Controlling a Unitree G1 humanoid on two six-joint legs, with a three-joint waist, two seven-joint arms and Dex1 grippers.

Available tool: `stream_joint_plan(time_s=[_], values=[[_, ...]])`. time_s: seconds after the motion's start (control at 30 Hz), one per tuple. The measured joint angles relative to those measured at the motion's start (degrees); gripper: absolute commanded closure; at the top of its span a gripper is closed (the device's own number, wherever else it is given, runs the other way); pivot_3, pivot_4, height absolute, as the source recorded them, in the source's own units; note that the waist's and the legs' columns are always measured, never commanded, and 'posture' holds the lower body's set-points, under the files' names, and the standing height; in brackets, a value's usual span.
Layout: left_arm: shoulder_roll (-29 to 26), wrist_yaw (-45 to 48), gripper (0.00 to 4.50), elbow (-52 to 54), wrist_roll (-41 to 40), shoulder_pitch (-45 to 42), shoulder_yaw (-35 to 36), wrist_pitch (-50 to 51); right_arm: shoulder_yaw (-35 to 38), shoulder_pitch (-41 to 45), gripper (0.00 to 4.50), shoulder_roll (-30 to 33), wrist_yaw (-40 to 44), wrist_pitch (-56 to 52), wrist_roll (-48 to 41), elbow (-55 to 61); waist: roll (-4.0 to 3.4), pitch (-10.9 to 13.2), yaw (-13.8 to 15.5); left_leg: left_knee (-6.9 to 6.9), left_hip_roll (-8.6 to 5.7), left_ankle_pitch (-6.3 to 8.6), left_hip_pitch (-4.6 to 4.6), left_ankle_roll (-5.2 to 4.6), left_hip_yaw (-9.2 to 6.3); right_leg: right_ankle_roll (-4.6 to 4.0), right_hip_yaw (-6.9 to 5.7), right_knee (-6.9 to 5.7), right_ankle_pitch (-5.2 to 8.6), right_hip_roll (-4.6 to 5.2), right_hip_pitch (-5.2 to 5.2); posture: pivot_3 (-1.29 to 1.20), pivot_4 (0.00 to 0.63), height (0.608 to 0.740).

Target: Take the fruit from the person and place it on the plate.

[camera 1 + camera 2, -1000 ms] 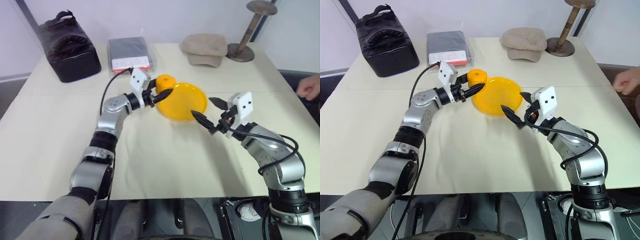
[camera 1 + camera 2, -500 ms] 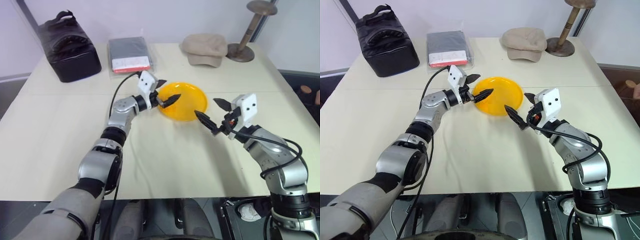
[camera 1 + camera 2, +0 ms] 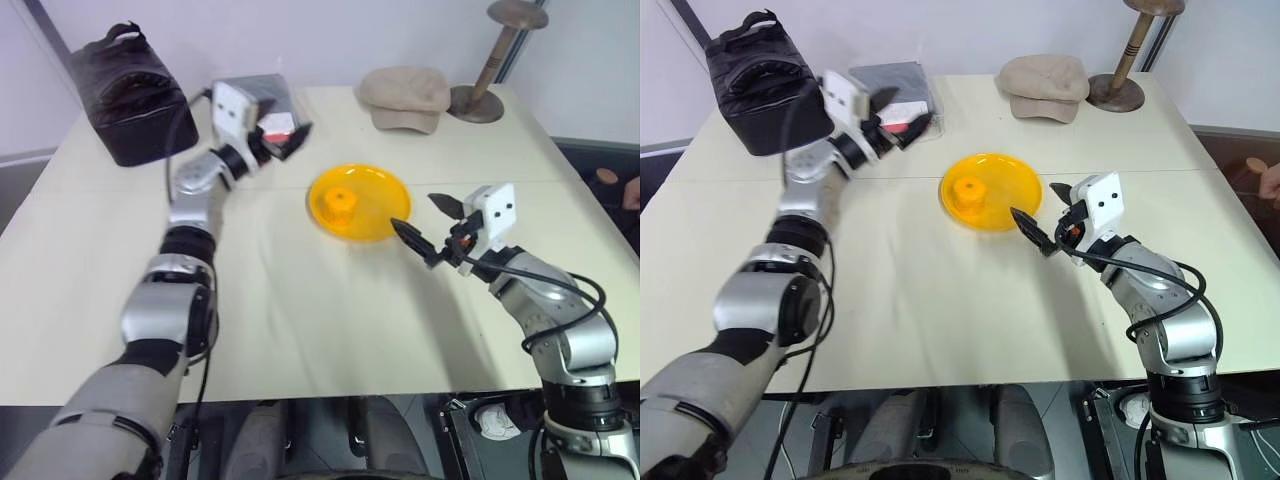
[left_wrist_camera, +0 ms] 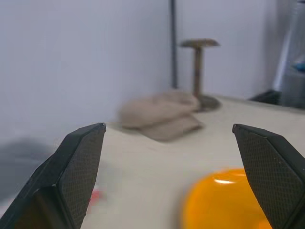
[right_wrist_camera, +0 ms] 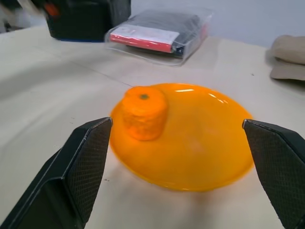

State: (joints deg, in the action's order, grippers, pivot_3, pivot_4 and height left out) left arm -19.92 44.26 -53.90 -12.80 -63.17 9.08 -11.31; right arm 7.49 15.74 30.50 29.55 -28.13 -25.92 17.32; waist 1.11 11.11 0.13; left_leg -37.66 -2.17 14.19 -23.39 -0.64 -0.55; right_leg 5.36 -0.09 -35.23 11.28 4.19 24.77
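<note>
The small orange fruit (image 3: 341, 203) sits upright on the left part of the yellow-orange plate (image 3: 378, 198), free of both grippers. It also shows in the right wrist view as the fruit (image 5: 143, 112) on the plate (image 5: 200, 143). My left gripper (image 3: 285, 135) is open and empty, raised over the table to the back left of the plate; between its fingers (image 4: 71, 176) I see the plate's edge (image 4: 224, 200). The right gripper (image 3: 417, 215) stands open just right of the plate, pointing at it. The person's hand (image 3: 630, 190) is at the far right edge.
A black bag (image 3: 125, 90) and a grey packet (image 3: 255, 100) with a red strip lie at the back left, close to my left gripper. A beige cap (image 3: 407, 97) and a wooden stand (image 3: 495, 60) are at the back right.
My left gripper opened and let the fruit go onto the plate, then rose and swung away to the back left. The right arm stayed still. The person's hand drew back to the right edge.
</note>
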Motion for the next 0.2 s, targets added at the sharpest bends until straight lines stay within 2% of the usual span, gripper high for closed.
stream_joint_plan(time_s=[0.1, 0.2], values=[[-4.88, 1.75, 0.07, 9.93, -0.47, 7.60, 0.22, 5.38, 0.18, 1.73, 0.00, 0.09, 1.27, 1.86, 0.61, -3.68, -0.01, -0.01, -0.37, 0.00, 0.00, 0.00, 0.01, 0.00, 0.01, 0.00, 0.04, -0.02, 0.00, 0.02, 0.00, 0.00, 0.150, 0.740], [-8.48, 1.82, 0.07, 22.34, -1.92, 19.08, 0.93, 12.93, 0.72, 2.91, 0.00, 0.03, 1.92, 4.01, 1.57, -7.60, -0.01, 0.00, -0.75, 0.00, 0.00, 0.00, 0.00, 0.00, -0.03, -0.01, 0.04, -0.04, 0.00, 0.07, 0.01, 0.00, 0.150, 0.740]])
